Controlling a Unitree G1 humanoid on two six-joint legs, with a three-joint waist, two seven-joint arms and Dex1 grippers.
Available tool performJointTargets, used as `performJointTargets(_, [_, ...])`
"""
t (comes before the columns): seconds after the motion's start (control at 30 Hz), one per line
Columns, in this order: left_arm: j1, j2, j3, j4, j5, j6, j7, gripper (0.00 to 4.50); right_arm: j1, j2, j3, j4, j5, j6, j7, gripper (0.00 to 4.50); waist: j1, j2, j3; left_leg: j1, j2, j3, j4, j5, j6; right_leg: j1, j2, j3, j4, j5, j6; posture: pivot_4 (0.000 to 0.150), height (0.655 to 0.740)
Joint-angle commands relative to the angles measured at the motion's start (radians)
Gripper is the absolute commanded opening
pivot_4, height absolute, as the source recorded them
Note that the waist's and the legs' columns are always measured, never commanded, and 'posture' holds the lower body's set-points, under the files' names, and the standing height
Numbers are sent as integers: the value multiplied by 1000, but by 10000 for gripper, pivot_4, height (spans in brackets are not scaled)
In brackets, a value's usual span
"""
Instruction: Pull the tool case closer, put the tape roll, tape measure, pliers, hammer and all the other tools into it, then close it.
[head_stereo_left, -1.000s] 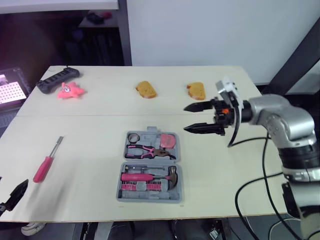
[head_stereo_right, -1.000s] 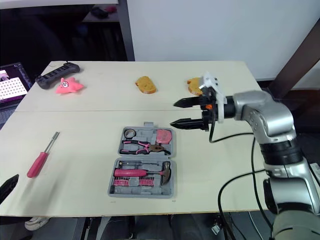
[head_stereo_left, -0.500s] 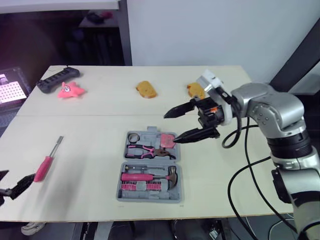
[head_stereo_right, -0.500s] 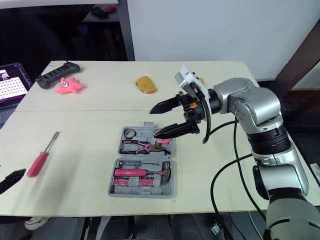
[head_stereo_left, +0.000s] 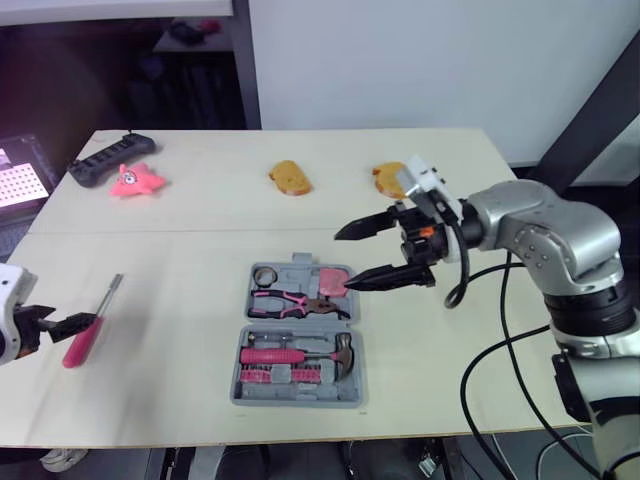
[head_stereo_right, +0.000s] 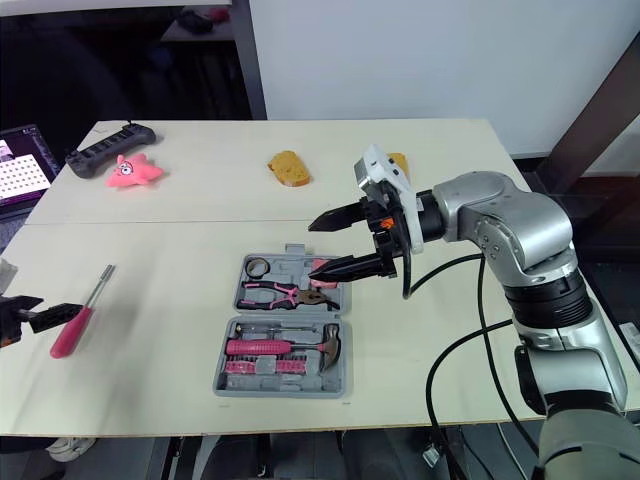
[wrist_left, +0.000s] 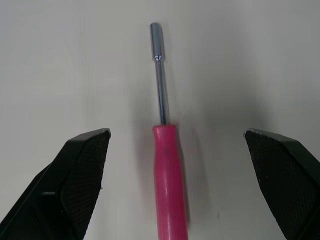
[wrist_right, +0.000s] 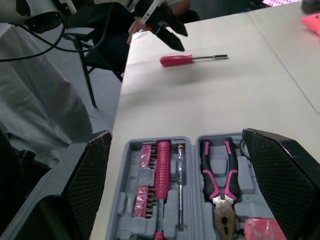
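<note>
Over open case (head_stereo_left: 300, 335)'s far right corner, right gripper (head_stereo_left: 345, 262) hovering, jaws apart, left gripper (wrist_left: 176, 134) spread wide, straddling pink screwdriver (wrist_left: 167, 175) at table (head_stereo_left: 180, 215)'s left

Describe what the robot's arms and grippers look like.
The right arm is rounded silver-grey shells with black joints, and black cables loop beside it. Its wrist carries a white block and an orange mark. The right gripper and left gripper have two black, tapering fingers with cross-hatched pads.

Pale table (head_stereo_left: 180, 200) with a seam across it, white wall (head_stereo_left: 400, 70) behind, dark recess (head_stereo_left: 100, 80) at left, slanted dark post (head_stereo_left: 592, 118) at right
</note>
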Motion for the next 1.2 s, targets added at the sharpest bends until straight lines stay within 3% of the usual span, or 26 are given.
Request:
performJointTargets(0.03, [-82, -27, -47, 116, 49, -53, -15, 45000, -15, -20, -25, -37, 18, 18, -14, 44233, 1, 0, 0, -1, 0, 0, 0, 0, 0, 0, 0, 0, 0, 0, 0, 1500, 7080])
performJointTargets(0.23, [-223, -76, -142, 322, 138, -133, -40, 45000, -40, -44, -8, -20, -1, 23, -11, 44233, 2, 0, 0, -5, 0, -1, 4, 0, 0, -4, 0, -1, 3, 0, 0, 1500, 7080])
performJointTargets(0.33, [-280, -90, -173, 396, 177, -163, -42, 32083, -37, -43, -5, -27, 1, 32, -21, 45000, 3, 0, 0, -5, 0, -1, 4, 1, -1, -5, 0, -1, 7, 0, 0, 1500, 7080])
performJointTargets(0.5, [-316, -89, -202, 419, 211, -156, -70, 5864, -21, -70, -11, -40, 3, 43, -19, 45000, 3, 0, 0, -5, 0, -1, 5, 1, -1, -6, 0, -1, 10, 0, 0, 1500, 7080])
performJointTargets(0.53, [-315, -81, -207, 409, 214, -145, -82, 3615, -19, -75, -11, -44, 3, 46, -20, 45000, 3, 0, 0, -5, 0, -1, 5, 1, -1, -6, 0, -1, 10, 0, 0, 1500, 7080])
performJointTargets(0.7, [-311, -46, -205, 348, 224, -99, -119, 3633, -12, -83, -11, -57, 12, 53, -24, 45000, 1, 0, 0, -6, 0, -2, 5, 1, -1, -7, 0, -1, 10, 0, 1, 1500, 7080])
performJointTargets(1.2, [-301, 29, -216, -125, 160, 93, -216, 3633, -20, -85, -4, -58, 13, 68, -22, 45000, 3, 0, 0, -9, 0, -3, 6, 1, -1, -8, 0, -2, 10, 0, 1, 1500, 7080])
